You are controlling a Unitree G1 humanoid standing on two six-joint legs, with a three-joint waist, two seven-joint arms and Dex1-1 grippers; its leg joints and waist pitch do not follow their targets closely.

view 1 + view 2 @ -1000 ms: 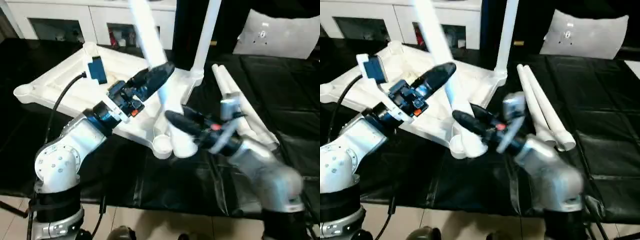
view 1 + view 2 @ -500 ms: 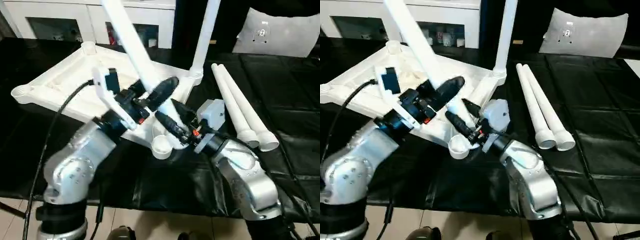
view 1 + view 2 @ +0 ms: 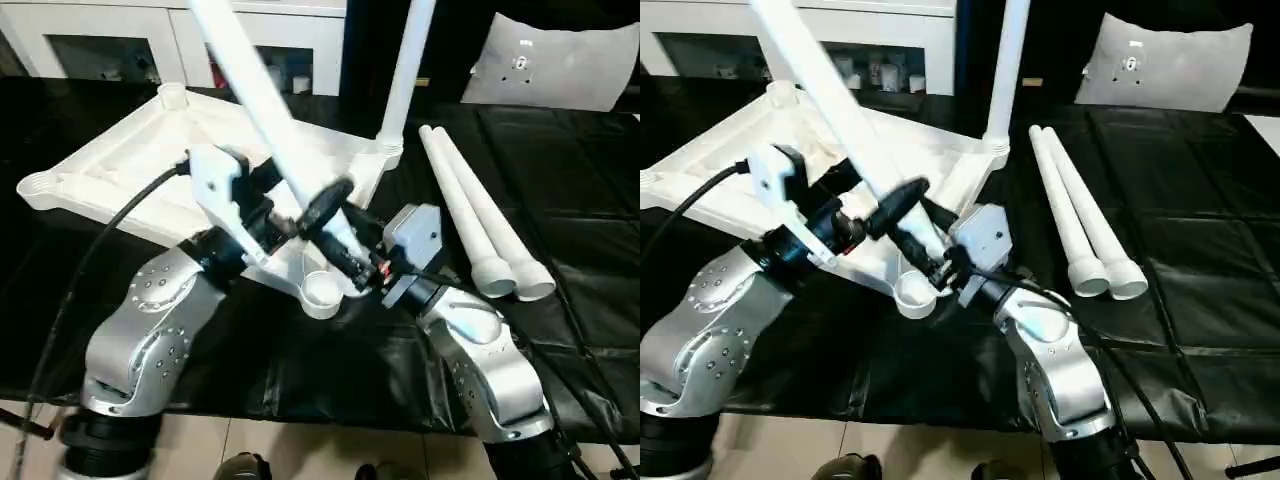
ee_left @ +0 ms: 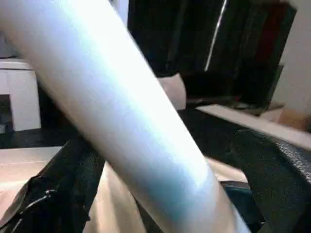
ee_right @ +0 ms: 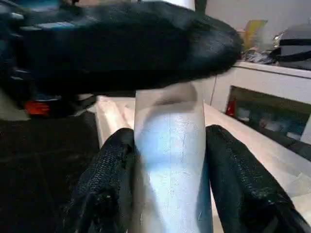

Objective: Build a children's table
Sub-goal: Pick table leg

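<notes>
The children's table top lies upside down on the black cover, ribs up. One white leg stands upright in its far right corner socket. A second leg leans steeply to the left above the front corner socket. My right gripper is shut on this leg near its lower end, one finger on each side. My left gripper stands open around the same leg just above, its fingers wide of it. Two more legs lie side by side on the right.
A white cabinet runs along the back. A grey-white cushion leans at the back right. The black cover's front edge meets the floor close to my arms.
The held leg has leaned further left and its lower end has come closer to the front corner socket. Both arms have drawn in together around it, and the left wrist has rolled.
</notes>
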